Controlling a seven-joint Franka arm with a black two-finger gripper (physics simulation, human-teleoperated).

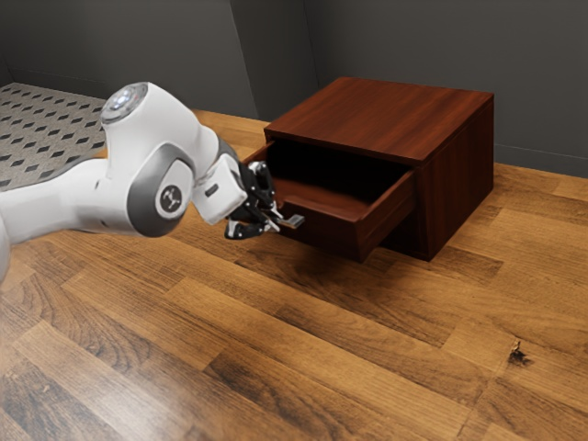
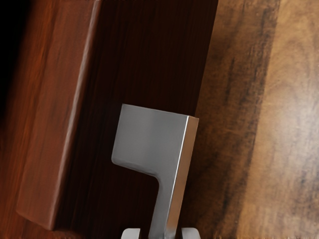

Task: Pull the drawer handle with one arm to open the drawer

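Home: plank floor [image 1: 276, 367], patterned rug [image 1: 46, 129]

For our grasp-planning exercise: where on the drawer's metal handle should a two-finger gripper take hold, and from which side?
Grip the metal handle on its narrow stem rather than its wide flat plate, since the stem fits between two fingers. Come from in front of the drawer, along the pull line, because the handle juts out from its front. The gripper holds it roughly this way.

Rounded white arm [image 1: 87, 197] with grey joints; black gripper [image 1: 272, 219].
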